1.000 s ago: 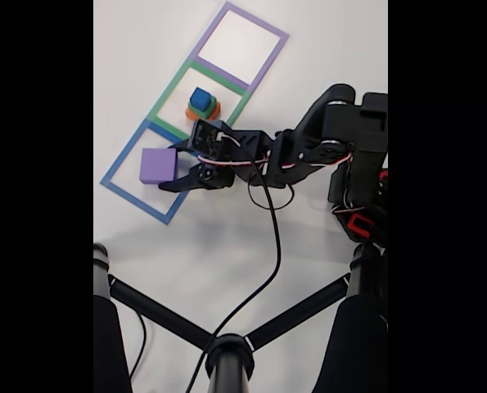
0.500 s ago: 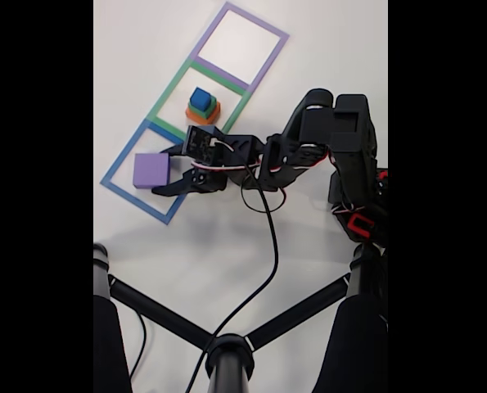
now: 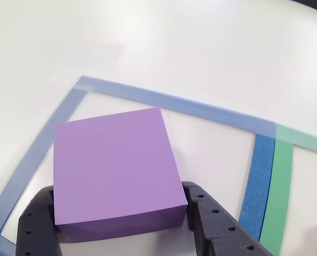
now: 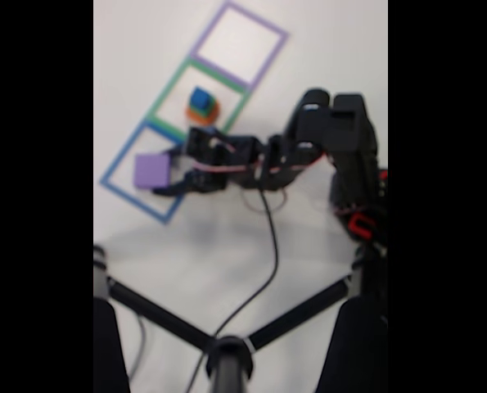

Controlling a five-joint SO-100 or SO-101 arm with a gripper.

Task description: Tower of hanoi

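The purple cube (image 3: 115, 170) sits flat on the white bench (image 3: 163, 48), inside the blue square outline (image 3: 169, 101). In the other view the two black fingers (image 3: 217, 224) of the hand (image 3: 115, 234) stand one at each lower side of the cube, the jaws spread to about its width. The finger on the right of that view lies against the cube's lower right corner; the one on the left meets its lower left edge. Whether they press the cube or merely flank it cannot be told.

The fixed view is blurred. It shows the purple cube (image 4: 151, 170) within the blue outline (image 4: 116, 168), with the hand (image 4: 171, 169) just beside it on the right and the black arm (image 4: 308, 139) reaching in from the right. In the adjoining green square outline (image 4: 169, 94) stands a stack: the orange cube (image 4: 202, 117) at the bottom, a thin band of the green cube (image 4: 212, 106) above it, and the dark blue cube (image 4: 199, 99) on top. The purple square outline (image 4: 272, 53) lies beyond, at the top of the view.
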